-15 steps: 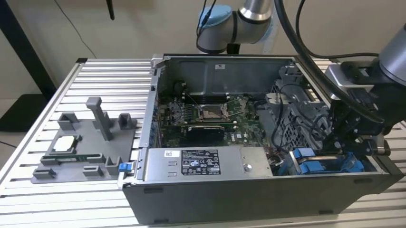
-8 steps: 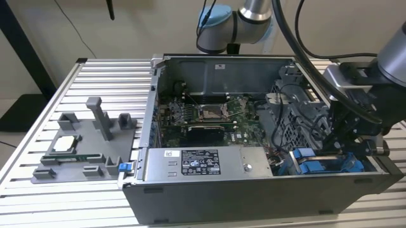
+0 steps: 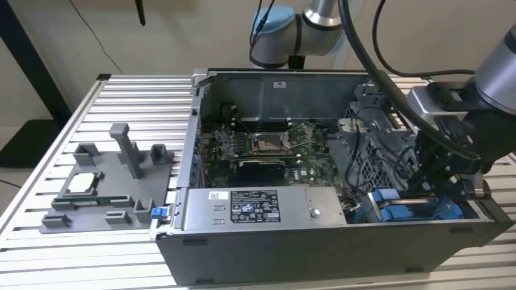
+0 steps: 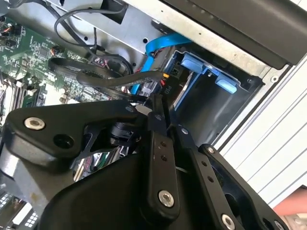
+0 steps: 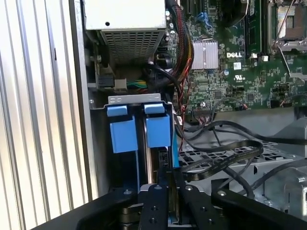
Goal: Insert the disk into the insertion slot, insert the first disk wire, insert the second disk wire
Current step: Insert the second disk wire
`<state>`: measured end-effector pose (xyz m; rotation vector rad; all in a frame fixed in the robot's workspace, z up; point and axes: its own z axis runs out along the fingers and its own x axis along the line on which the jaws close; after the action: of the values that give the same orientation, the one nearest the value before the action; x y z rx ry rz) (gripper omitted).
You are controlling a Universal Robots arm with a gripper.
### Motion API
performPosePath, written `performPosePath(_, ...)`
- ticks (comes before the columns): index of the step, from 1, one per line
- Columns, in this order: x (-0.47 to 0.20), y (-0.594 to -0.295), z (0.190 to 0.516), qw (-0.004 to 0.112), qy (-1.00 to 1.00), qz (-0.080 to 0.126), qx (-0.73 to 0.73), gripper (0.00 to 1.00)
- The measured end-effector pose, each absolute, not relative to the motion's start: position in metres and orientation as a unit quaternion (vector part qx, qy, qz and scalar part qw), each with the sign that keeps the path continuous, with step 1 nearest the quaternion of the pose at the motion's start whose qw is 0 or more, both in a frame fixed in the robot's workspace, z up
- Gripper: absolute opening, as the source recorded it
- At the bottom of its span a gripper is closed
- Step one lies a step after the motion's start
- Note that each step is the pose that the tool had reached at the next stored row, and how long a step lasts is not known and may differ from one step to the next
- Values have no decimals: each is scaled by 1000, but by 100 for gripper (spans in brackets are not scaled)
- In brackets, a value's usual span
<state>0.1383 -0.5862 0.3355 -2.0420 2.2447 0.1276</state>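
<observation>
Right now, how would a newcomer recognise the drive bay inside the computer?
Find the open grey metal computer case. In its corner at the exterior view's right, beside the boxy silver power supply, sits the grey sheet-metal bay. Its bright blue plastic tabs mark it.

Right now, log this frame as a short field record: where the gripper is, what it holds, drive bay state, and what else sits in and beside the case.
gripper position: gripper down in the open computer case, at the insertion slot
gripper state: fingers closed together on the black cable's connector, at the disk's end
disk: standing on edge between the slot's blue rails, fully inserted
nearby wiring: black cables looped beside the slot
power supply: silver box next to the slot
outside case: grey fixture tray on the table, at the exterior view's left
</observation>
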Motion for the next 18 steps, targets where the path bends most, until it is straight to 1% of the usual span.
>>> performPosePath(2, 138, -586, 333, 52, 738, 42, -671, 0)
performPosePath(3, 138, -586, 333, 53, 738, 43, -671, 100)
performPosePath(6, 138, -586, 334, 54, 738, 43, -671, 100)
performPosePath(18, 138, -586, 380, 53, 738, 43, -671, 100)
